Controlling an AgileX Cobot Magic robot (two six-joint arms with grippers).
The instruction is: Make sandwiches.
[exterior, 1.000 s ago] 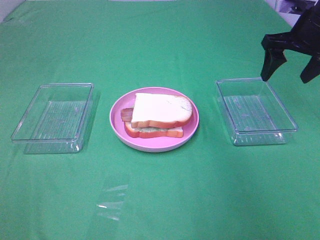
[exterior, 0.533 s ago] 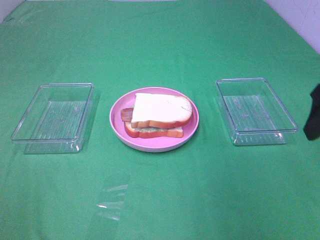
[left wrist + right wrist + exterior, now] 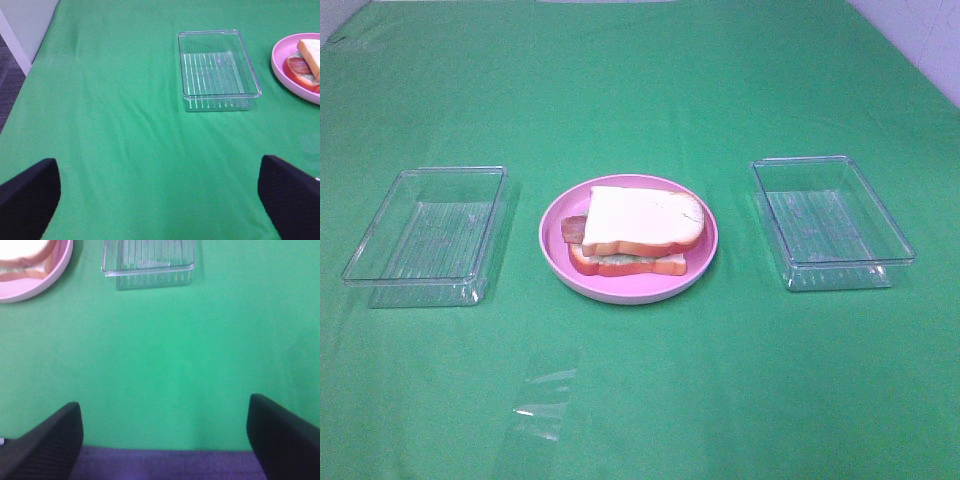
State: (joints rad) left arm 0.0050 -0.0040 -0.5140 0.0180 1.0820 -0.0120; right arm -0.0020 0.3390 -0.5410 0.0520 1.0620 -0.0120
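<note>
One stacked sandwich (image 3: pixel 635 232) lies on the round pink plate (image 3: pixel 558 262) at the table's middle: white bread with orange-brown crust on top, bacon and pale lettuce showing at its edges. Part of the sandwich (image 3: pixel 306 62) shows in the left wrist view, and a corner of the sandwich (image 3: pixel 25 257) in the right wrist view. Neither arm appears in the high view. My left gripper (image 3: pixel 159 200) is open over bare cloth, well short of the left tray. My right gripper (image 3: pixel 165 437) is open and empty, above the table's near edge.
A clear plastic tray (image 3: pixel 428 233) stands left of the plate and another clear tray (image 3: pixel 830 222) right of it. The left tray (image 3: pixel 217 70) and right tray (image 3: pixel 147 262) show in the wrist views. Green cloth (image 3: pixel 650 400) covers the table; its edge (image 3: pixel 165 449) meets purple floor.
The right arm, above the right tray's far corner a second ago, has drawn back off the right side and left the high view. The sandwich and trays have not moved.
</note>
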